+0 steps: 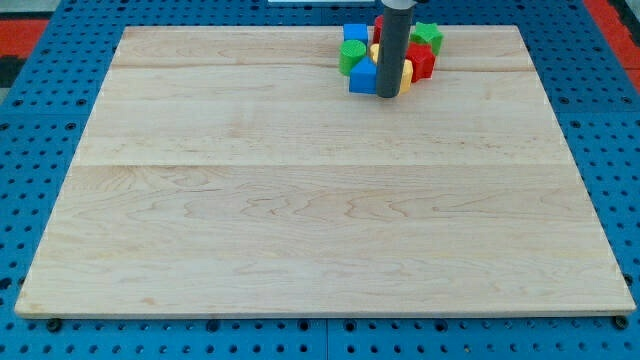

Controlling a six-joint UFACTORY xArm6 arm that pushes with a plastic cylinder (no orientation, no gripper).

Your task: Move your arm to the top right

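Observation:
My tip (pixel 387 95) rests on the wooden board (pixel 300 200) near the view's top, right of centre. It stands at the bottom edge of a tight cluster of blocks. A blue block (pixel 362 77) touches the rod on its left. A green block (pixel 351 55) and another blue block (pixel 355 33) lie behind that. A yellow block (pixel 406 74) shows just right of the rod, a red block (pixel 421 60) beside it, and a green star-like block (pixel 428 35) at the cluster's top right. The rod hides the cluster's middle.
The board lies on a blue perforated table (pixel 30 150). Red areas show at the view's top corners (pixel 20 25). The board's top right corner (pixel 515 30) lies right of the cluster.

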